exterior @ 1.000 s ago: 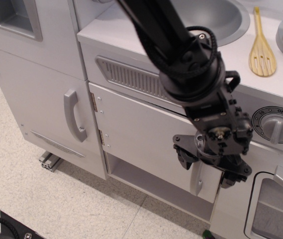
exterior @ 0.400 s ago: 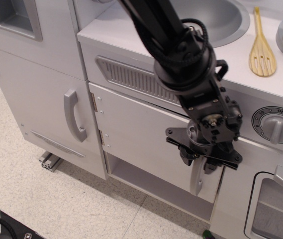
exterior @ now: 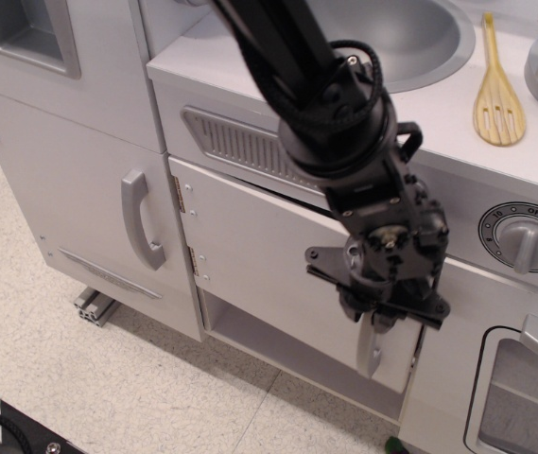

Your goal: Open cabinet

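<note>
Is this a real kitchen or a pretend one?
Most likely a pretend one: a toy kitchen on a speckled floor. It has a sink, a wooden spoon on the counter and an OFF knob. The robot's hand is at the partly open cabinet door.

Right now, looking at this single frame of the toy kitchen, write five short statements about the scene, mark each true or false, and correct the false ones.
1. The cabinet door is slightly ajar. True.
2. The gripper is at the cabinet's silver handle. True.
3. The wooden spoon lies inside the sink. False: it lies on the countertop beside the sink.
4. The taller grey door on the left stands wide open. False: it is shut.
5. The dial sits right of the arm. True.
</note>
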Available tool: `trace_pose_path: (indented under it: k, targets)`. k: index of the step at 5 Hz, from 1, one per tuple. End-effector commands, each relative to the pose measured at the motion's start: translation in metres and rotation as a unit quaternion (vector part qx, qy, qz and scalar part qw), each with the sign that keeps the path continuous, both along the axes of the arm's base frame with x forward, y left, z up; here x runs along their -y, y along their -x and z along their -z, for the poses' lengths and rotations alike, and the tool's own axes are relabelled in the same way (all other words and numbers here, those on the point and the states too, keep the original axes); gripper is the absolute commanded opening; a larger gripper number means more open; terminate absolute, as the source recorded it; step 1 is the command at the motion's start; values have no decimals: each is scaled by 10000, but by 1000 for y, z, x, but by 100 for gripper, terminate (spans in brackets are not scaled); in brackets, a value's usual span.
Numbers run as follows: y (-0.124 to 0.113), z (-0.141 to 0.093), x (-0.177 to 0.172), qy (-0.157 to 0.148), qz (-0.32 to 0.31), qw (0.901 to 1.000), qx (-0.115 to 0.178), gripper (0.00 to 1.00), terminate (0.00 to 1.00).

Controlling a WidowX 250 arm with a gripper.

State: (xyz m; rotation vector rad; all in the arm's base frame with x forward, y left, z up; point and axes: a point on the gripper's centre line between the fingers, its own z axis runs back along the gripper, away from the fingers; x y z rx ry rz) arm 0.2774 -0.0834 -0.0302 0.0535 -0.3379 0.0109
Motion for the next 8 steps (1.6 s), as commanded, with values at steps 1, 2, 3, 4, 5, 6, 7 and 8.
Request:
trace_pose_path:
  k: [1,2,3,4,5,6,7,8]
  targets:
    - [32,-22,-12,120,317,9993,135,0,0]
    - [45,-36,-20,194,432,9989,-21,100,0]
    - [54,-73,-24,499,610,9969,-58,100,0]
    - [39,-95,-15,655,518,9964,151,100,0]
    - [9,-95,-9,565,343,9965,520,100,0]
    - [-15,-89,-9,510,169,9963,675,100,0]
    - [-32,-73,-11,384,237,9968,660,100,0]
    - [-28,-60,-14,187,449,9973,556,100,0]
